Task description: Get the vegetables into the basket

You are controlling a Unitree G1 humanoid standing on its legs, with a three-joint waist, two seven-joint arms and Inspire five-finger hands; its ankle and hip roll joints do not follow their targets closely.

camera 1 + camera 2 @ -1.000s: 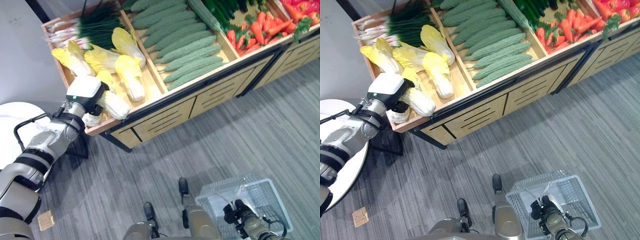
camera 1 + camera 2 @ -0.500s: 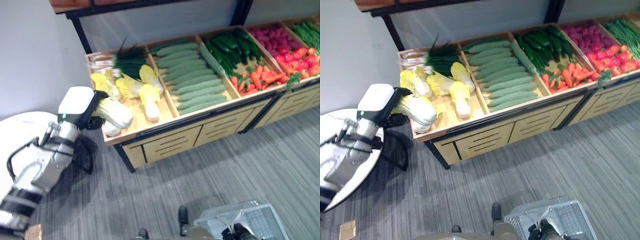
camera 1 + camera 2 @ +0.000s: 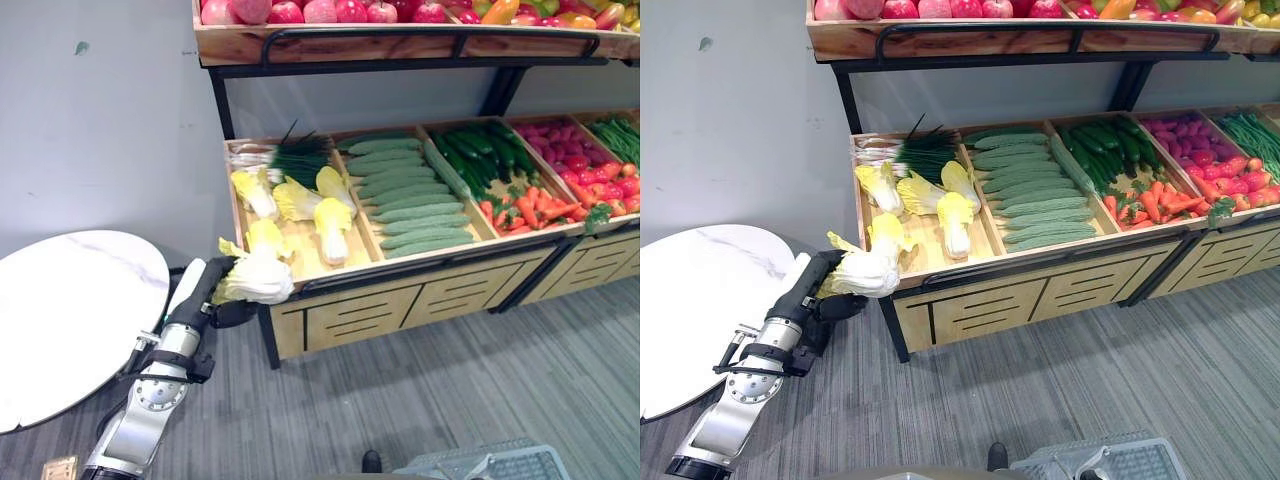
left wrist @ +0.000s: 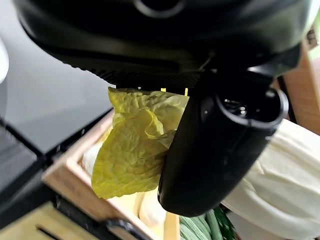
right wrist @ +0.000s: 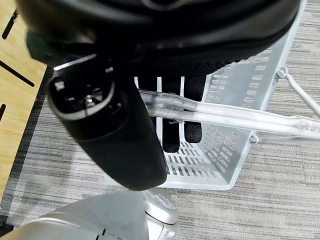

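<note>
At centre frame you see the stand (image 3: 400,300), with the shelf (image 3: 400,45) above it. At its left end lie cabbages (image 3: 330,215); cucumbers (image 3: 400,195) lie to their right, carrots (image 3: 530,205) further right. The table (image 3: 70,310) sits at lower left, the basket (image 3: 1120,462) at the bottom edge, right of centre.

A round white table (image 3: 70,310) sits at the left; grey striped carpet (image 3: 470,380) covers the lower right.

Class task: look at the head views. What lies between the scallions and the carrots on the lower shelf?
In the left eye view, the scallions and carrots are separated by pale bumpy gourds, then dark cucumbers.
</note>
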